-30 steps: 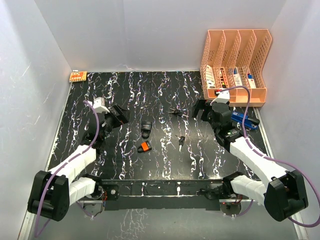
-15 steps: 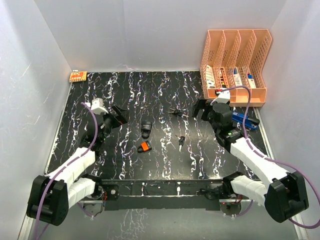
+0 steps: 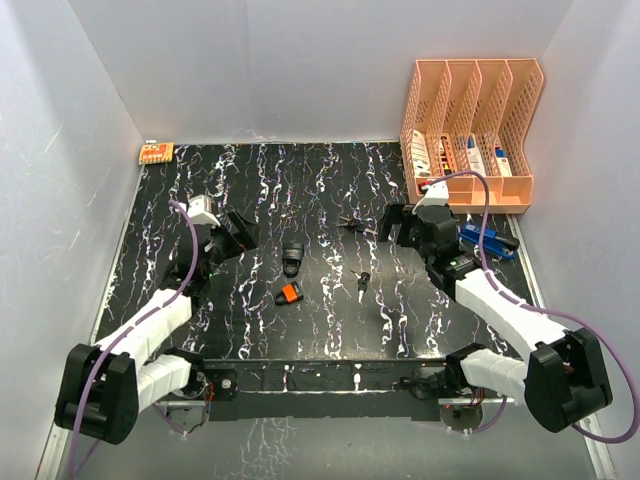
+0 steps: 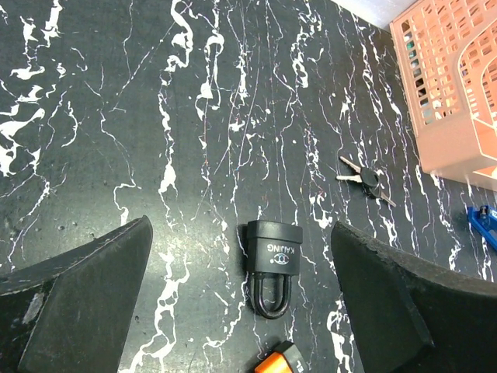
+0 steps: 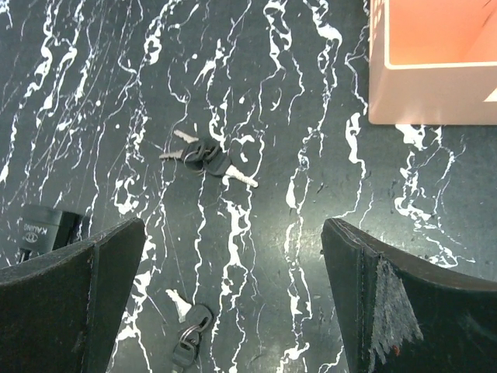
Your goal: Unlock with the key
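Padlocks lay mid-table: the orange padlock point(image 3: 289, 293) nearest the bases, the black padlock point(image 4: 272, 252) just beyond it, the near key bunch point(image 3: 362, 279) to their right. Left gripper point(image 3: 238, 232) and right gripper point(image 3: 396, 225) hovered with fingers spread wide, empty. Farther back, near the right gripper, lay the far key bunch point(image 5: 206, 159).

The left arm point(image 3: 150, 320) extends forward from its base with the wrist raised. The left gripper point(image 3: 236, 230) is angled inward and downward, and its jaws stand wide apart. The right arm point(image 3: 500, 305) reaches forward and inward. The right gripper point(image 3: 398, 222) points toward the left, its two fingers point(image 5: 70, 303) likewise spread wide.
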`<action>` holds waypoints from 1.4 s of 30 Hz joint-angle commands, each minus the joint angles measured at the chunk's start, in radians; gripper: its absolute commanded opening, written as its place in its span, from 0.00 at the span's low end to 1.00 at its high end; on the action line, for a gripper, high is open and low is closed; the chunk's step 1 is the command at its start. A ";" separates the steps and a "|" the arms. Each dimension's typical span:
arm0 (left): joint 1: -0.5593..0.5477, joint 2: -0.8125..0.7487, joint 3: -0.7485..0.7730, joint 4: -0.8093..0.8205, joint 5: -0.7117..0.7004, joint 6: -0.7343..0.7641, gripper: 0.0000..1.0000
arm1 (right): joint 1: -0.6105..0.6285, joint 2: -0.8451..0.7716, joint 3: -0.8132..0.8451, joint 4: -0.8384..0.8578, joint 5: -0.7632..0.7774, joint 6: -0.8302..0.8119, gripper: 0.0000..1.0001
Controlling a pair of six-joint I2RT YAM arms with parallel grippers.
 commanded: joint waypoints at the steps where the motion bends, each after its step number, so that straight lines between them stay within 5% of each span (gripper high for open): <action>1: -0.005 0.013 0.036 0.000 0.033 0.015 0.98 | 0.004 0.016 0.047 0.018 -0.050 -0.007 0.98; 35: -0.016 0.135 0.086 0.044 0.175 0.052 0.97 | 0.005 0.171 0.080 0.056 -0.114 0.020 0.98; 42: -0.035 0.172 0.115 0.010 0.166 0.069 0.96 | 0.014 0.245 0.123 0.068 -0.146 0.033 0.90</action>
